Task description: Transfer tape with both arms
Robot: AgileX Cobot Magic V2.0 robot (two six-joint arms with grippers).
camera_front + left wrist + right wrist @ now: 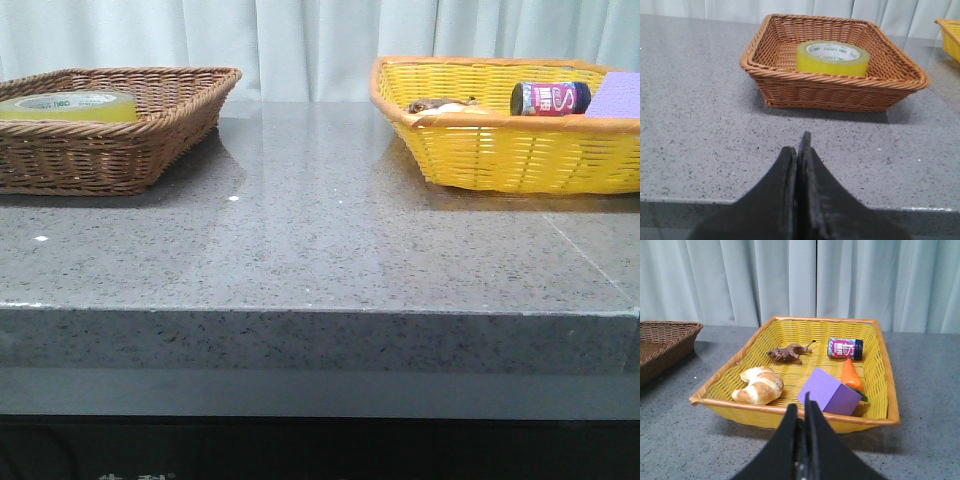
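The tape (833,58) lies flat in the brown basket (790,90), toward the front of it, with its round hole facing straight up. So its middle line runs up and down, and it has no long side pointing any way across the table. From the front I see the brown basket on the left side of the gray table (320,250) and a yellow basket (500,150) on the right side, well apart from it. I think I am at the very start, because nothing has been picked up yet. My left claw (799,150) hangs back near the table's front edge, well apart from the tape, and its two fingers are pressed together with nothing between them. My right claw (801,410) is pressed together too, holding nothing, and it faces the yellow basket. In that basket I see a croissant (759,385), a purple block (830,392), a carrot (851,375), a small can (845,348) and a brown toy animal (787,353). Next, I think my left claw must spread its fingers, go over the basket's rim, and grab the tape's wall.
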